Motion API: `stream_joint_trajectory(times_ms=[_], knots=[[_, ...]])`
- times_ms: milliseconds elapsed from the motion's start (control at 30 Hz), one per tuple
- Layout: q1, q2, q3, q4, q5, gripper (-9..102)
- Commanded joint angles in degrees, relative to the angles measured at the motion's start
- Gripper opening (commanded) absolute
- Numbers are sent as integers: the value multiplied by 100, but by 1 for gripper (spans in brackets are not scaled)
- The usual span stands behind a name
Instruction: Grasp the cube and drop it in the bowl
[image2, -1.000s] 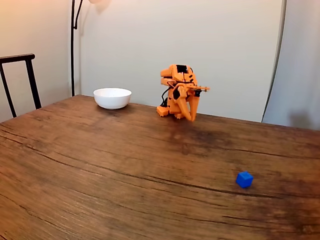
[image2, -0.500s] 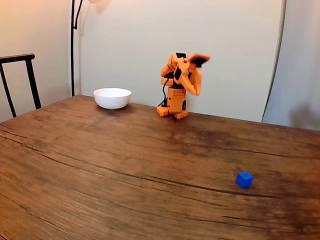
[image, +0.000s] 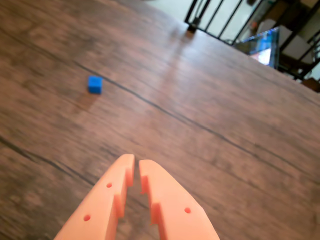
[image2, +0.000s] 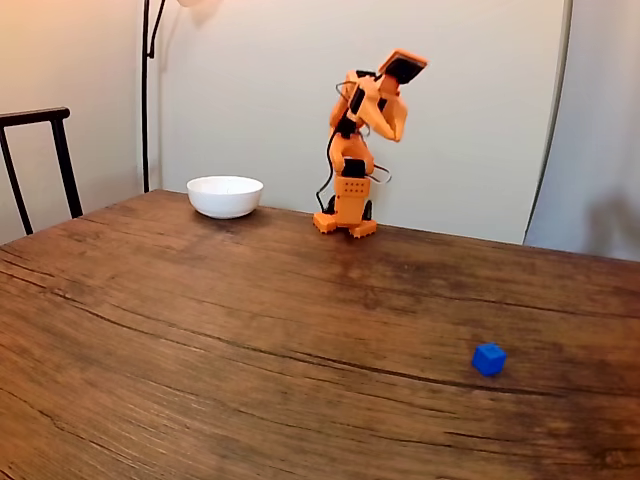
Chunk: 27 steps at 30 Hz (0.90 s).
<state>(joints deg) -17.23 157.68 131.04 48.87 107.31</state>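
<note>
Cube (image2: 489, 359) lies alone on the wooden tabletop (image2: 200, 330), well apart from the white bowl (image2: 225, 196) near the far edge. Raised high above its base in the fixed view, the orange pincer (image: 136, 164) is clenched on nothing, its tips almost touching in the wrist view, with the cube (image: 95, 84) ahead to its left.

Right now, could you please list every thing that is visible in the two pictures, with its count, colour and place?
cube: one, bright blue, on the table near the fixed view's right front, apart from everything
bowl: one, white, at the table's far edge, left of the arm's base
table: one, brown wood grain
chair: one, black, at the left edge
lamp pole: one, black, by the wall
arm: one, orange, raised upright at the far edge
gripper: one, orange, jaws nearly closed, holding nothing
</note>
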Motion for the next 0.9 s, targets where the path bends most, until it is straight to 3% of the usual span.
stream_joint_trajectory(times_ms=[0, 233, 867], knots=[[-53, -923, -756, -149, 62, 0], [-185, -2092, -1547, -185, 53, 0], [-800, -4421, -1767, -2364, -44, 0]])
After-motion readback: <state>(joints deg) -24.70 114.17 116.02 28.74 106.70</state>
